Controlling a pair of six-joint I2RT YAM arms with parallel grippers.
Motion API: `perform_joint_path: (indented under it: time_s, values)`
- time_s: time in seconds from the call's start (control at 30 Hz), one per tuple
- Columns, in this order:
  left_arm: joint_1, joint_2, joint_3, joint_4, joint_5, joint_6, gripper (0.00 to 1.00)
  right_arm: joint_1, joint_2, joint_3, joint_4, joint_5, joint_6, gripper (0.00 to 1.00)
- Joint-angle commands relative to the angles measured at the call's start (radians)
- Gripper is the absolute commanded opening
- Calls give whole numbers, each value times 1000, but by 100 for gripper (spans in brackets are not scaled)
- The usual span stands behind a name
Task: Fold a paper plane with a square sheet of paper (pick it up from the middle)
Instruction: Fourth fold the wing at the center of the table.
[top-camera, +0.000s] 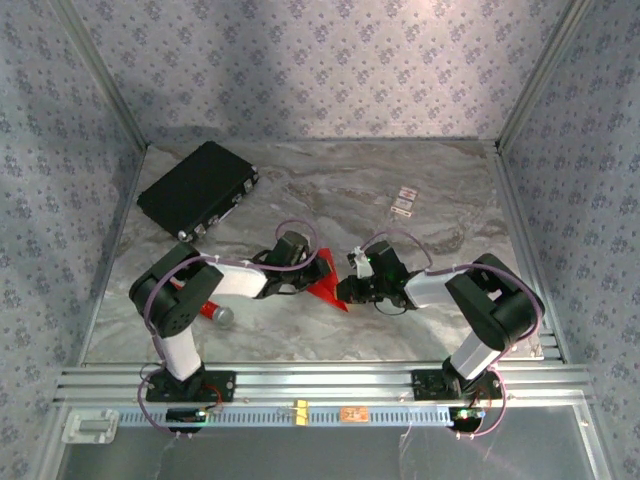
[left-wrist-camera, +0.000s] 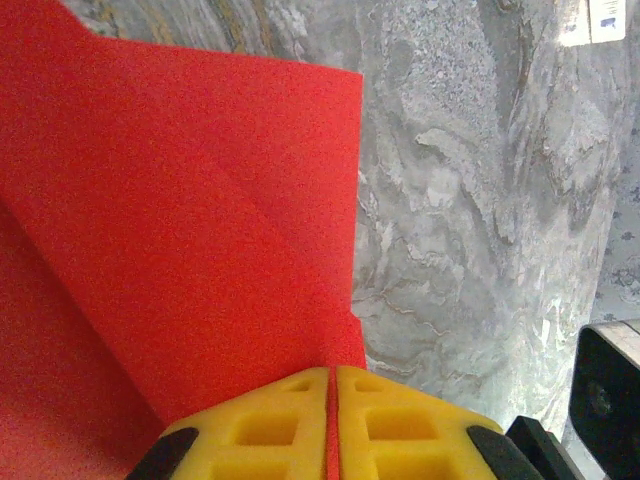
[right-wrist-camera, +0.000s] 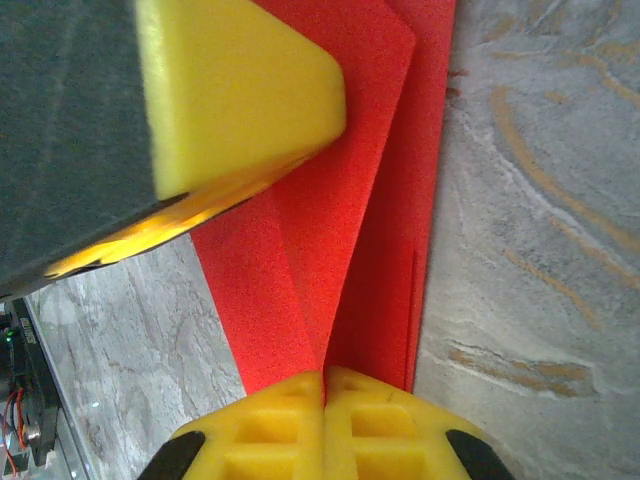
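Paper, apparently folded to a point, is clamped by left hand and right hand.

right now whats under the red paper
The marble table runs up to the edges of the red paper, so it likely continues beneath. The sheet, pinched by the left gripper and right gripper, covers whatever is directly under it.

Left arm and right arm bend inward, wrists facing each other.
Left gripper and right gripper both pinch the red paper, yellow pads pressed together.
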Motion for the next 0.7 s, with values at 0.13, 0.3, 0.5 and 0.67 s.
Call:
perform_joint_path:
  time_s: [0.13, 0.3, 0.5, 0.67]
  values:
    - [-3, 25, 21, 7, 20, 17, 10, -5, 43, -34, -114, 55, 4, 1]
    - [-2, 37, 28, -34, 26, 33, 9, -5, 36, -26, -124, 47, 3, 3]
    - [-2, 51, 16, -56, 30, 38, 8, -4, -11, -4, -165, 16, 0, 6]
    - [-3, 53, -2, -51, 26, 37, 7, -3, -61, 14, -213, -14, -7, 9]
